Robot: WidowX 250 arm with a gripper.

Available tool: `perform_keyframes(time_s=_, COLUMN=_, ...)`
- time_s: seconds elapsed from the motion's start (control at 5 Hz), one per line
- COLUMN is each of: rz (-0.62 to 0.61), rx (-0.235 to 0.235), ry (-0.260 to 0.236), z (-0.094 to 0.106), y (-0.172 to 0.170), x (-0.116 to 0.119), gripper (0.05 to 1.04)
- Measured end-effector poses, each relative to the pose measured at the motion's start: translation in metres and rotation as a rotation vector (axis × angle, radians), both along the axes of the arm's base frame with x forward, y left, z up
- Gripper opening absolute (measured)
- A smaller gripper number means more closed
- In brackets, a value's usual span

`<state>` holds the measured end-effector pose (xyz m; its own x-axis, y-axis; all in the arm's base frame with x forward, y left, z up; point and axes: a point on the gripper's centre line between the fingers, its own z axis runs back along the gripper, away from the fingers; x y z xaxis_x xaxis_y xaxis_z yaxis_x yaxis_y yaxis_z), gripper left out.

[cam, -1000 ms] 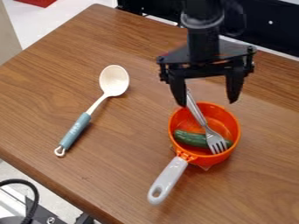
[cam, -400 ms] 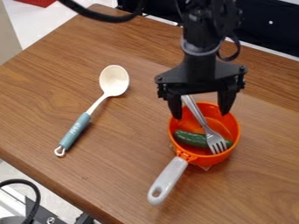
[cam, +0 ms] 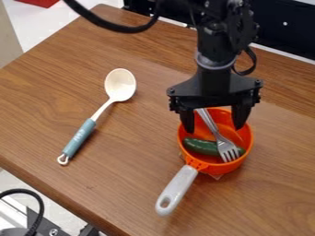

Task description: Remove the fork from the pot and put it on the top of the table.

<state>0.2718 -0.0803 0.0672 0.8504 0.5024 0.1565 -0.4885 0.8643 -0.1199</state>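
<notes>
My claw (cam: 213,127) stands with fingers apart, right of centre in the frame; I see the fork (cam: 217,136) slanting below and between them, tines down in the orange pot (cam: 247,138).

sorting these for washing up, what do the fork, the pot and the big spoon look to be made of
The silver four-tined fork looks like polished metal, probably stainless steel, given its bright grey shine. The round orange pot with a pale grey handle has a glossy, even colour: plastic or enamelled metal, I can't tell. The cream spoon with a blue-grey grip looks like smooth plastic or silicone.
</notes>
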Motion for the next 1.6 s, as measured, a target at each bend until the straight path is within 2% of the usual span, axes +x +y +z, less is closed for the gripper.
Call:
perform_keyframes(time_s=0.2, rz=-0.005, rx=0.010, ry=0.004, z=-0.0033, y=-0.0026, x=-0.0005, gripper=1.000)
perform_keyframes(time_s=0.4, rz=-0.002, rx=0.012, ry=0.005, z=-0.0037, y=-0.0056, x=-0.0017, gripper=0.954)
perform_keyframes(time_s=0.8, rz=-0.004, rx=0.027, ry=0.006, z=-0.0088, y=-0.0087, x=-0.0034, gripper=0.406)
perform_keyframes(time_s=1.0, rz=-0.001, rx=0.029, ry=0.008, z=-0.0104, y=-0.0092, x=-0.0033, gripper=0.191)
perform_keyframes(time_s=1.2, rz=0.010, rx=0.025, ry=0.014, z=-0.0103, y=-0.0093, x=-0.0040, gripper=0.117)
perform_keyframes(time_s=1.4, rz=0.025, rx=0.010, ry=0.051, z=-0.0087, y=-0.0078, x=-0.0065, gripper=0.112)
perform_keyframes(time_s=1.6, rz=0.030, rx=-0.011, ry=0.059, z=-0.0018, y=-0.0059, x=-0.0051, gripper=0.112)
